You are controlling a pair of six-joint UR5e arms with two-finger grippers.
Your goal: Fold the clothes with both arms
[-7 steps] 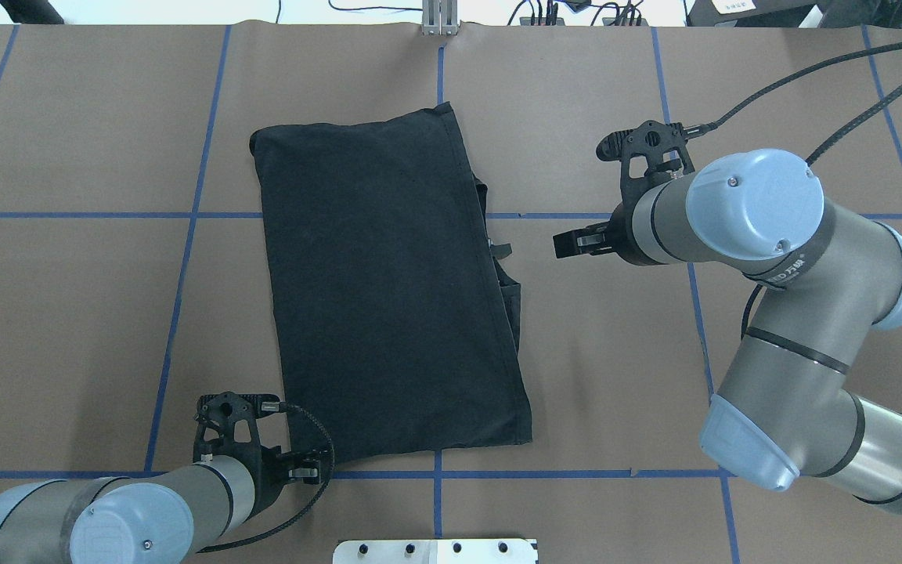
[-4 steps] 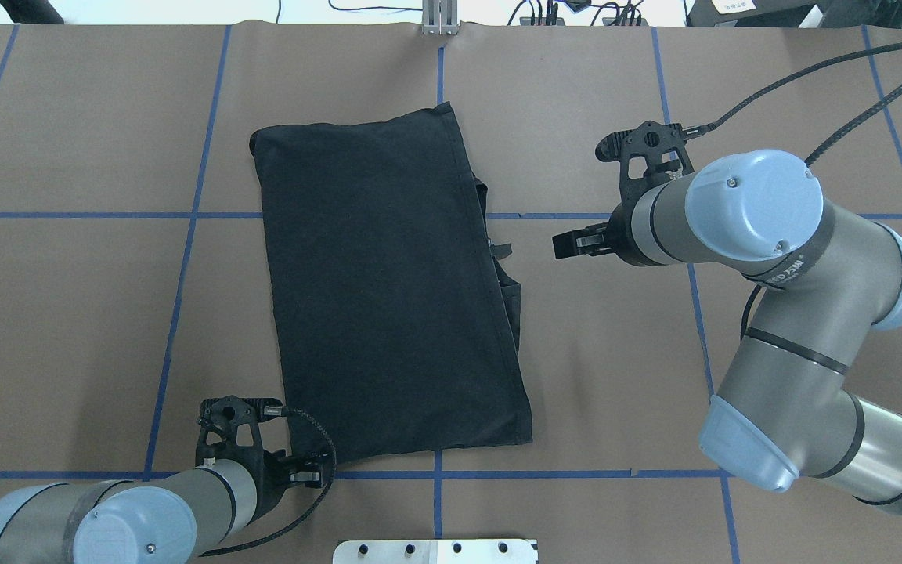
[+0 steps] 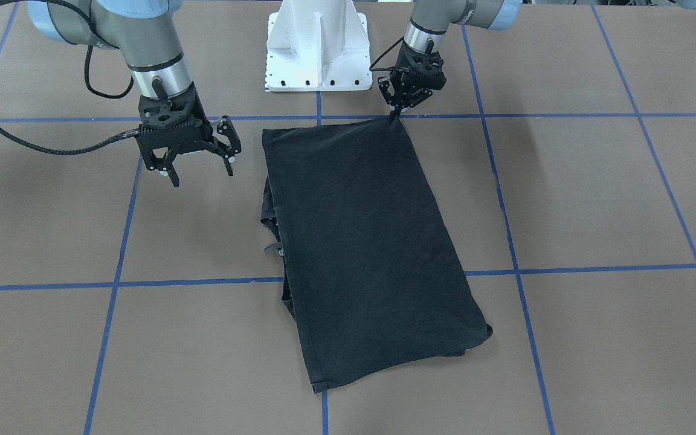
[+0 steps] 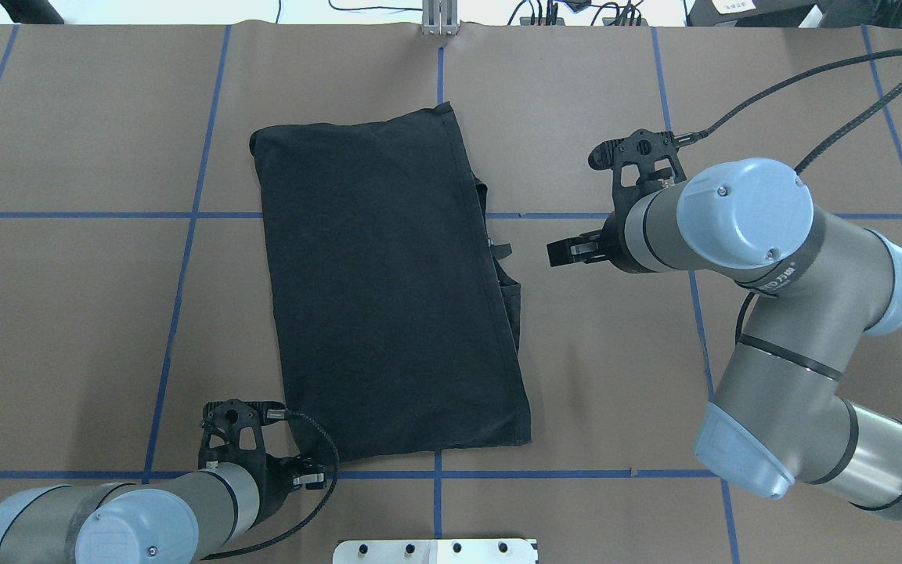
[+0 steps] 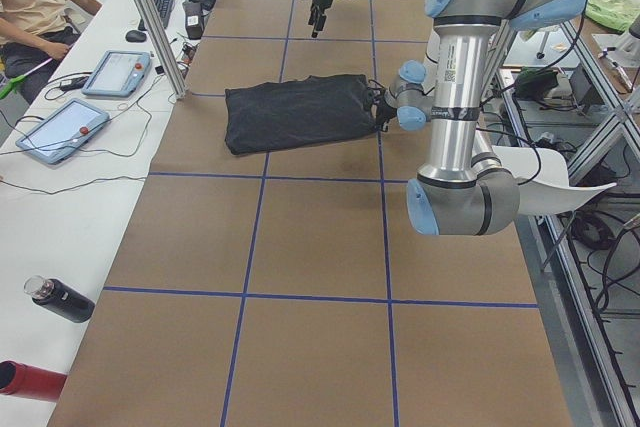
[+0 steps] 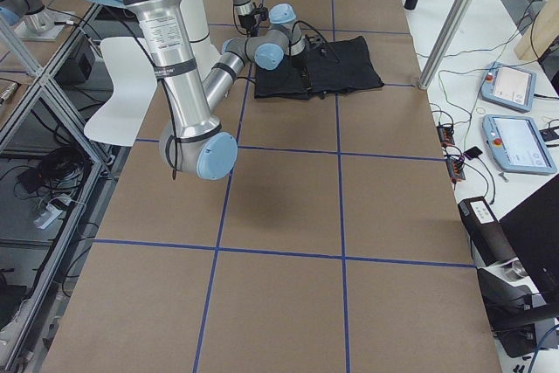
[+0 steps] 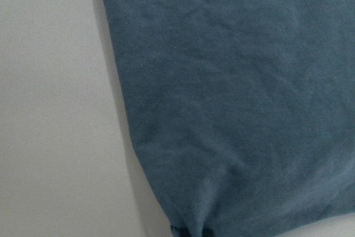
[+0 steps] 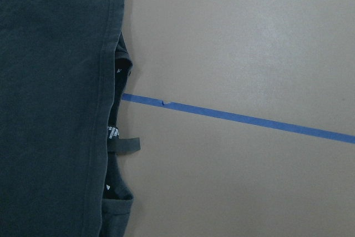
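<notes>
Since a second ago, the left arm (image 4: 146,509) has drawn back a touch toward the robot, and the right arm (image 4: 741,219) has edged slightly closer to the black T-shirt (image 4: 388,290). The shirt itself has not shifted.

It lies flat near the middle of the brown surface (image 4: 67,313), already folded into a long rectangle. Its long axis runs away from the robot, leaning a little toward the robot's left at the far end. Along its right long edge, inner layers and a small tag (image 8: 125,144) stick out.

The left hand (image 3: 396,112) is down at the shirt's near left corner. Its fingers are together on that corner, and the wrist view shows the cloth puckering toward the pinch, so it looks clamped on the fabric.

The right hand (image 3: 202,175) hangs above bare surface just beside the right long edge, about midway along it. Its fingers are spread apart and it touches nothing.

The next fold probably brings the near end over the far end. For that, the right hand needs the near right corner (image 4: 525,435), which lies toward the robot from the hand, along the shirt's length. The left hand is already in place, so the right one has the ground to cover.
</notes>
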